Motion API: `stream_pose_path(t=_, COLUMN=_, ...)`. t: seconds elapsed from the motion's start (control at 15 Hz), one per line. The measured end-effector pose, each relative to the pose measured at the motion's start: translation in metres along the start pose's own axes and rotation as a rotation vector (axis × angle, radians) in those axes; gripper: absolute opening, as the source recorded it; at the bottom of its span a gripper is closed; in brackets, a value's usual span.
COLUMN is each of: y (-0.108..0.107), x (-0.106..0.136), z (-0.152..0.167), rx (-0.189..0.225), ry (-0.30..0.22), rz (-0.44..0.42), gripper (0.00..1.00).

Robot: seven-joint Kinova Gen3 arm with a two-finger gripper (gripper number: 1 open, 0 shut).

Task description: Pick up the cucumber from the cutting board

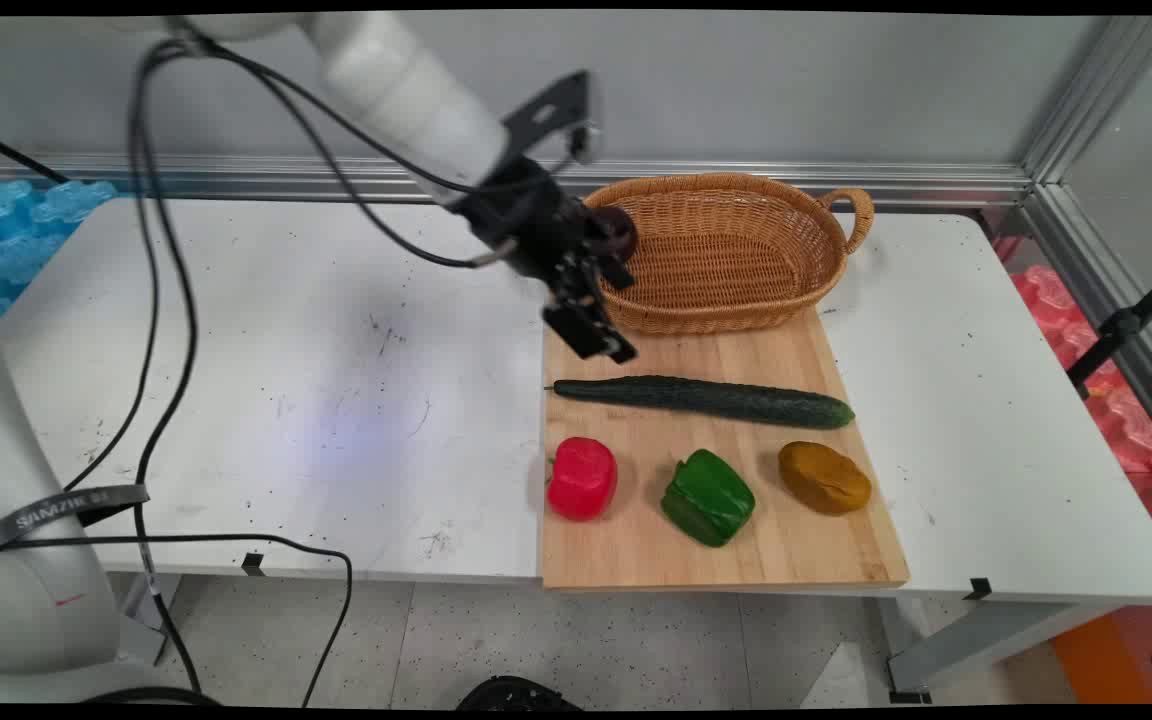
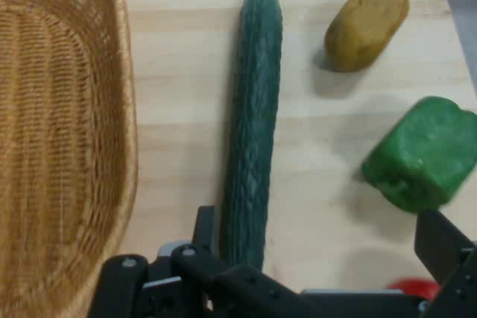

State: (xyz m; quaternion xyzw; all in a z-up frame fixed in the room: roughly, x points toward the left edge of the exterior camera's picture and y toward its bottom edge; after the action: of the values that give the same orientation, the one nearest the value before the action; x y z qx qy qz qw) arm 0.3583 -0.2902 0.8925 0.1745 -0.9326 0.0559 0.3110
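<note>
My black gripper (image 1: 596, 335) hangs open above the far left corner of a wooden cutting board (image 1: 796, 550), just in front of a wicker basket (image 1: 726, 250). A long dark green cucumber (image 1: 706, 400) lies across the board right below it. In the hand view the cucumber (image 2: 253, 124) runs up from between the spread fingers (image 2: 446, 243), closer to the left one. Nothing is held. Nearer the board's front edge sit a red pepper (image 1: 582, 478), a green pepper (image 1: 708, 497) and a brown-yellow potato (image 1: 824, 478).
The basket (image 2: 59, 132) has a dark round thing in its left end and has a handle at its right end. Black cables hang from the arm over the table's left half. The white table (image 1: 286, 400) ends at the wall rail behind the basket.
</note>
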Motion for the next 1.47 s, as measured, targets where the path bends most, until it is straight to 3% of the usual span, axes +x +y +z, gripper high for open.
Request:
stream_pose_path(t=0.87, y=-0.012, x=0.059, z=0.126, rx=-0.016, ry=-0.102, rz=0.097, gripper=1.0)
stream_pose_path(t=1.47, y=-0.02, x=0.071, z=0.169, rx=-0.019, ry=-0.174, rz=0.124, gripper=1.0)
